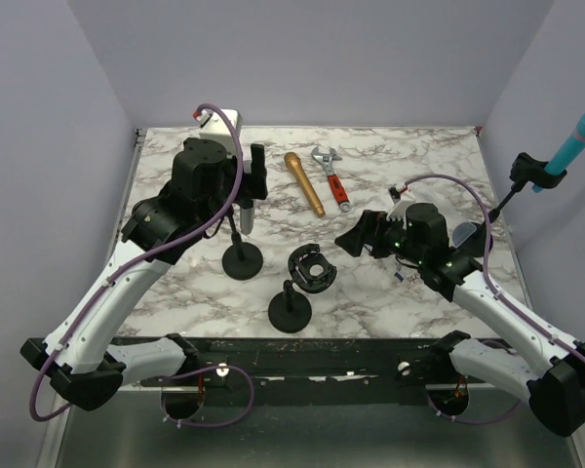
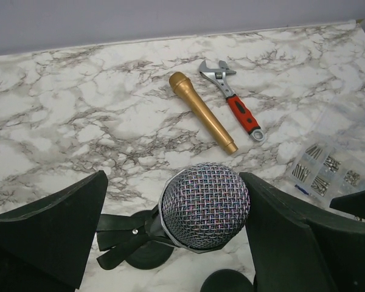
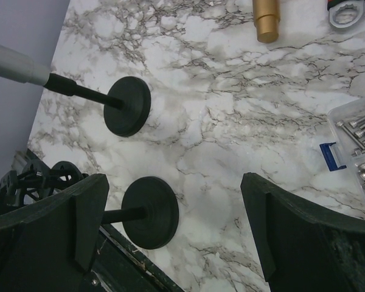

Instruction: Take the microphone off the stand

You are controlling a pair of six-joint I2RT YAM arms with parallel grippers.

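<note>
The silver mesh-headed microphone with grey body (image 2: 204, 205) stands between the jaws of the left gripper (image 2: 173, 176), and these jaws are wide apart and clamp nothing. The microphone sits nearer to the right finger (image 2: 280, 225), just beside it or perhaps touching; I cannot tell which. The left finger (image 2: 55, 225) is clearly apart from it.

The microphone sits in the black stand with round base (image 2: 147, 255), which lies below the jaws. Its long axis is close to upright and only a little tilted. The head points up toward the wrist and the grey body (image 3: 12, 64) runs down to the stand's rod.

I judge that the step in hand is to let go of the microphone and back away. To grip it again well, the left gripper should first be centred so that both fingers meet the microphone together. It should then go lower, past the round head to the straight body, where the hold is safer. The pull should follow the long axis, upward. The stand looks light and may rise with it.

The right gripper (image 3: 174, 177) has its jaws fully apart, with only marble and a second black stand (image 3: 149, 213) between them. It could press the base down.
</note>
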